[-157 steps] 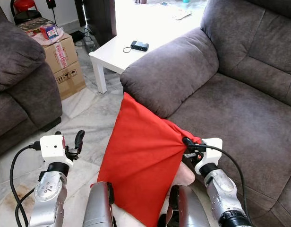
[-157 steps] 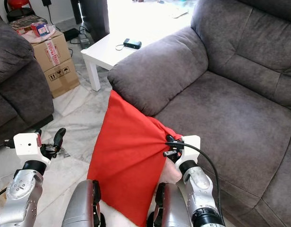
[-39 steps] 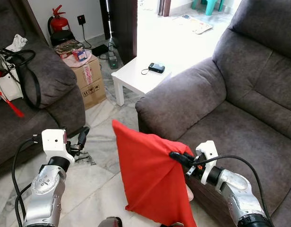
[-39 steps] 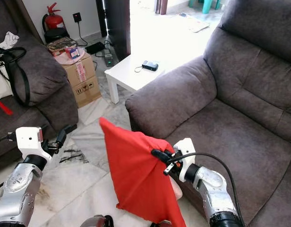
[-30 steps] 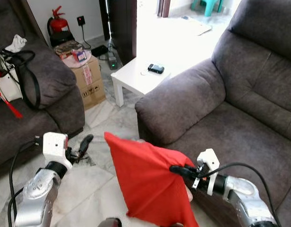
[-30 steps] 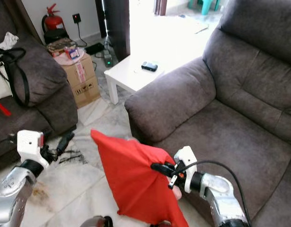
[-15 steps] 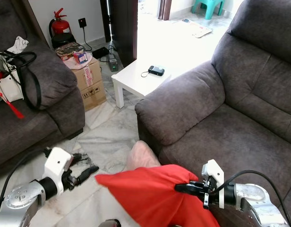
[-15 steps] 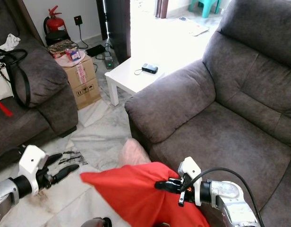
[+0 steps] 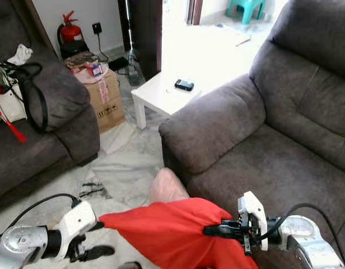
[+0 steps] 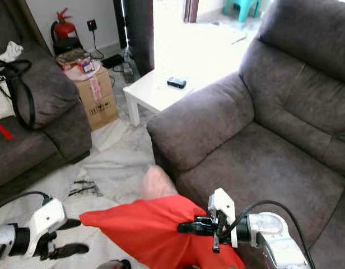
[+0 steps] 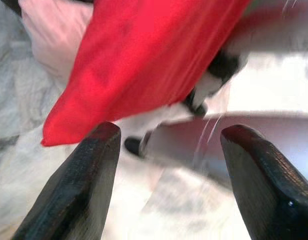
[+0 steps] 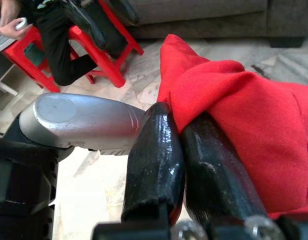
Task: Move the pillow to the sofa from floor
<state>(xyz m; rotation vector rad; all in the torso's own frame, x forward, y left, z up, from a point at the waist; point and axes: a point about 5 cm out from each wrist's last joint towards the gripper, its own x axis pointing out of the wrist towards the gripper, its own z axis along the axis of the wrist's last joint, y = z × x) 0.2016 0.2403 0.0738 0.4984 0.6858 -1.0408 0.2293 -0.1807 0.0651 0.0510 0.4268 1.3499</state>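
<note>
Held much as it was a moment ago, the red pillow (image 9: 172,232) still lies almost flat in the air, low above the floor (image 9: 125,168) in front of the grey sofa (image 9: 273,134). Right end effector (image 9: 213,230) is pressed together, pinching the pillow's edge, its arm reaching leftward across the sofa's front. Left end effector (image 9: 97,240) has risen and turned toward the pillow's free corner, fingers (image 11: 84,185) spread; contact seems absent, though blur obscures it.

- Right end effector (image 9: 209,230) pinches the red pillow (image 9: 172,232), held low before the grey sofa (image 9: 273,140).
- Left end effector (image 9: 94,240), fingers spread, at the pillow's near corner.
- White table (image 9: 161,95) stands beyond.
</note>
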